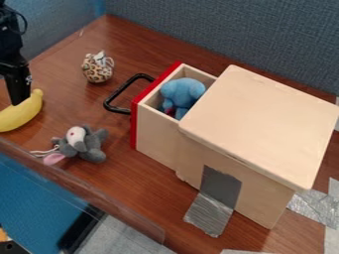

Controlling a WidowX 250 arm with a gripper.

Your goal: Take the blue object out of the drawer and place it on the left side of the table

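At the upper left of the camera view the gripper (pixel 19 98) hangs low, its tip right at the top of a yellow banana. The blue object (pixel 182 93), a plush toy, sits inside the pulled-out drawer (pixel 156 124), which has a red front and a black handle. Its lower part is partly hidden by the drawer's walls. The gripper is well to the left of the drawer. The wooden table (pixel 132 173) extends around the box and under the toys.
The banana (pixel 22 113) lies at the left edge. A leopard-print toy (pixel 98 68) stands behind the handle (pixel 114 94), and a grey plush mouse (pixel 83 144) lies in front of it. The wooden box (pixel 265 124) fills the right, with silver tape at its base.
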